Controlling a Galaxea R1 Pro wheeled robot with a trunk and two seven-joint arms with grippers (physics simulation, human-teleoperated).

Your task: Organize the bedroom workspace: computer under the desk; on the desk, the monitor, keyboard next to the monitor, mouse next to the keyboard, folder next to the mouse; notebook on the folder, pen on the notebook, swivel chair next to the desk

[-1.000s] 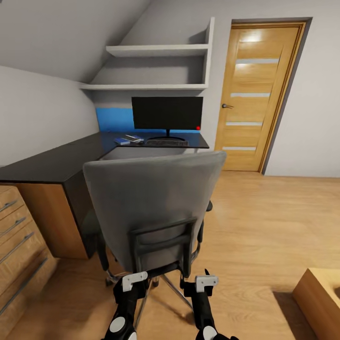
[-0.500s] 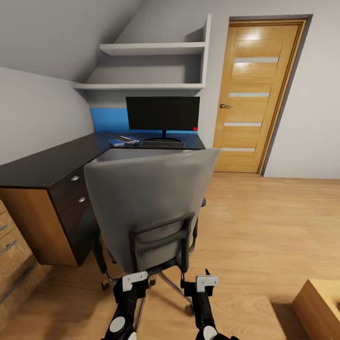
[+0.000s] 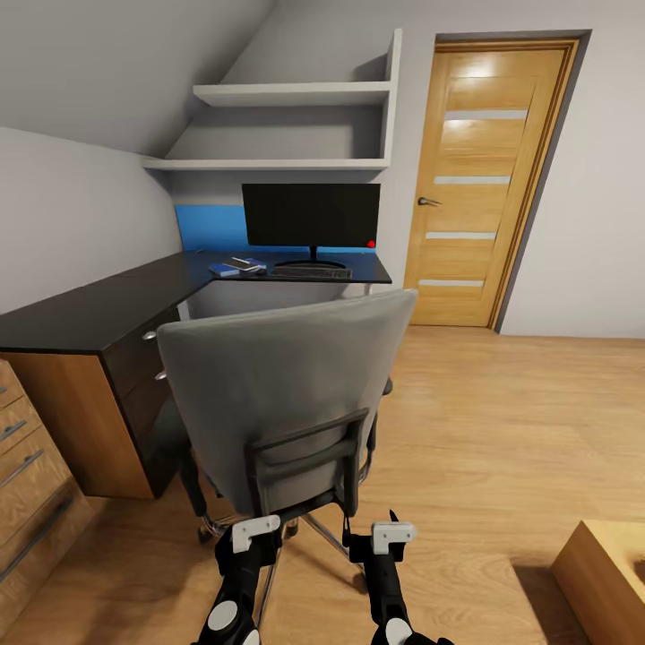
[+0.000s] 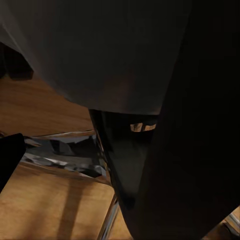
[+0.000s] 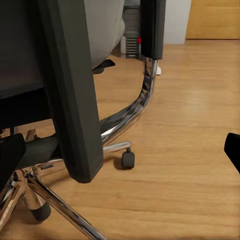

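Head view: chair [image 3: 287,394] has closed in slightly on the table [image 3: 98,313]; both grippers behind it, spread unclear, final step.

swivel chair [image 3: 287,394] hides seat, desk [image 3: 98,313] edge-cropped

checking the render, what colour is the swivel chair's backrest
Grey, on the swivel chair; clearest in the head view.
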